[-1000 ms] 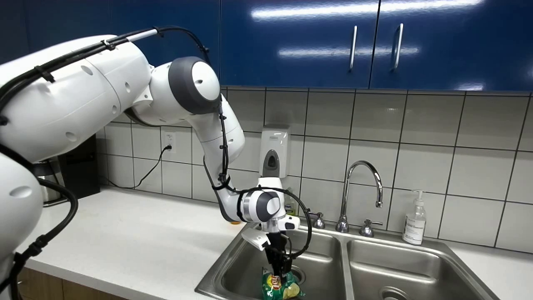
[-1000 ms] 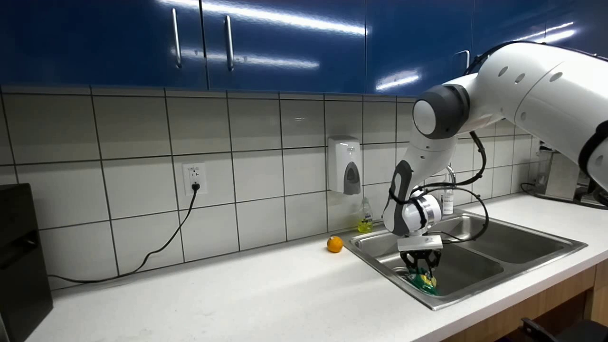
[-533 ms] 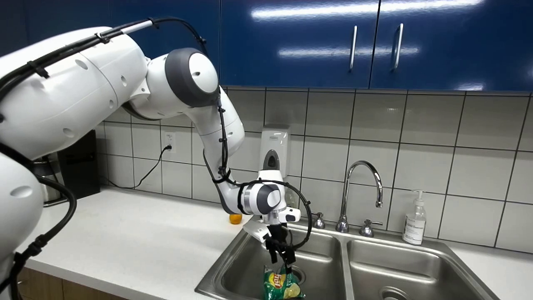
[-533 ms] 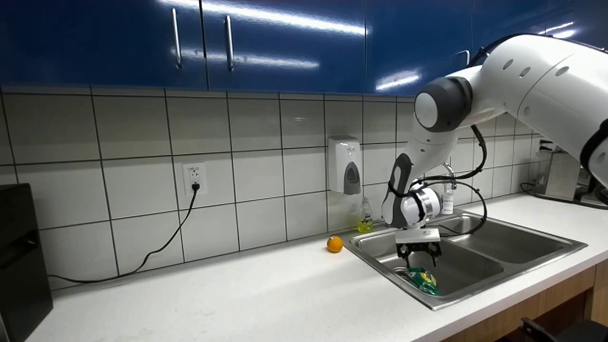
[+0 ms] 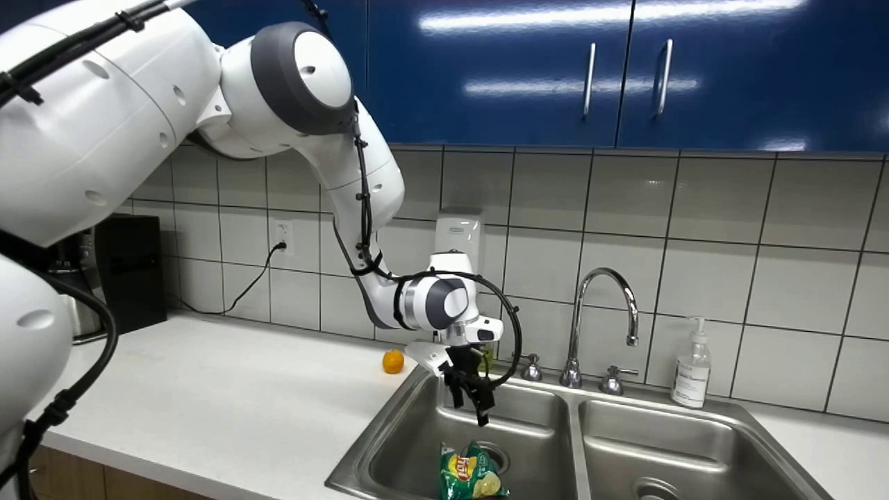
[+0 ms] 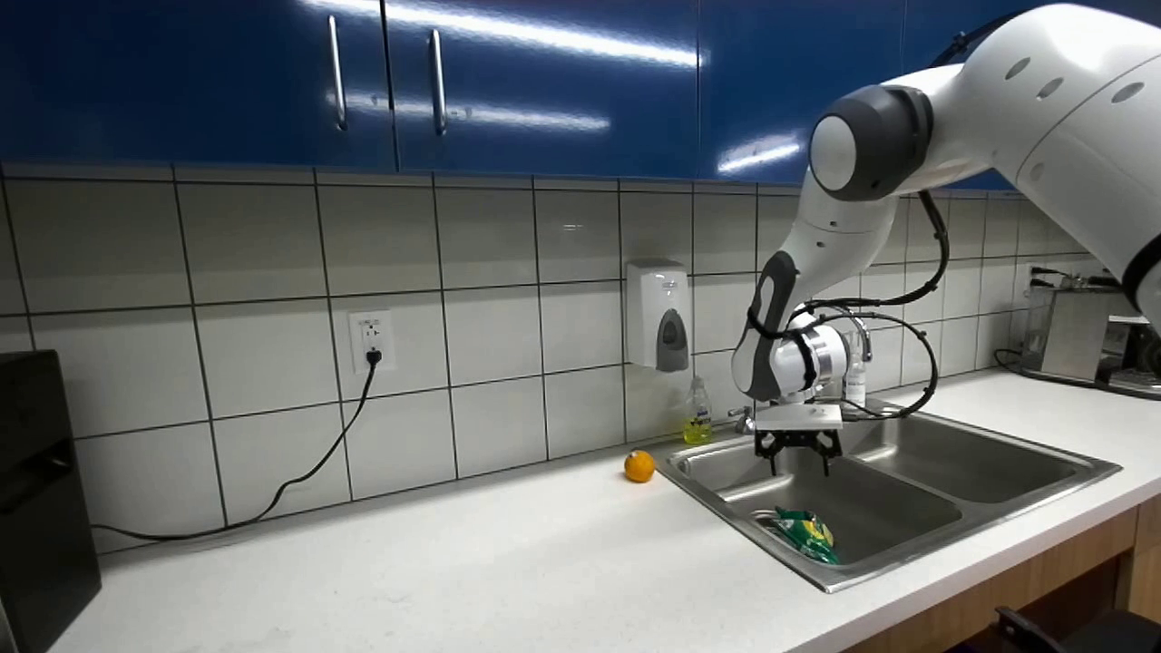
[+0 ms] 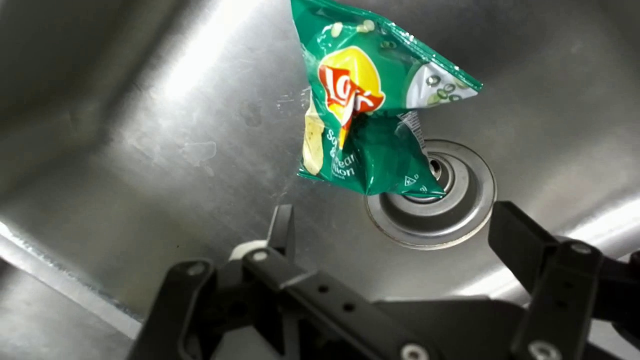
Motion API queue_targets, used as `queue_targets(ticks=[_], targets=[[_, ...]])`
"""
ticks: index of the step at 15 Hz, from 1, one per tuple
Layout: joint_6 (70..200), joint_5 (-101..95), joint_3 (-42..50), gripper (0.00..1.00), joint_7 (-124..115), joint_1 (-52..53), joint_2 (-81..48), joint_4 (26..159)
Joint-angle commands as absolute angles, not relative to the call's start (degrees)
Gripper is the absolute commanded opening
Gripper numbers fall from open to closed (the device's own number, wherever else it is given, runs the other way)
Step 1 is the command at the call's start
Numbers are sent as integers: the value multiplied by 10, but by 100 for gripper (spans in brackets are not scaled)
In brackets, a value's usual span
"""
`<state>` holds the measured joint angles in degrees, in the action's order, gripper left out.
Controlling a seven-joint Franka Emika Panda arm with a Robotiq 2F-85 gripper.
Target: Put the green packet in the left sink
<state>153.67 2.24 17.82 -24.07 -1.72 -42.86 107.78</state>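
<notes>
The green packet (image 5: 478, 473) lies in the left sink (image 5: 536, 467), toward the front edge of the desk (image 6: 472, 580); the claw (image 6: 799, 472) hangs spread above; placing seems complete.

Sink (image 5: 577, 430) in every view, wrist's closest.

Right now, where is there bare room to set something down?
Bare: the counter between black box, cord and orange; what shows of the right sink. Crowded: the left sink, where the green packet lies by the drain, open claw above.
</notes>
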Motion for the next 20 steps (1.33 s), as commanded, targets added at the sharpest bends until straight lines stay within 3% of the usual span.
queue_targets(ticks=[1, 11, 20], targets=[[1532, 19, 142, 100, -154, -43, -347, 1152], [1530, 19, 69, 100, 37, -71, -178, 1344], [1497, -10, 62, 100, 51, -49, -35, 1495]])
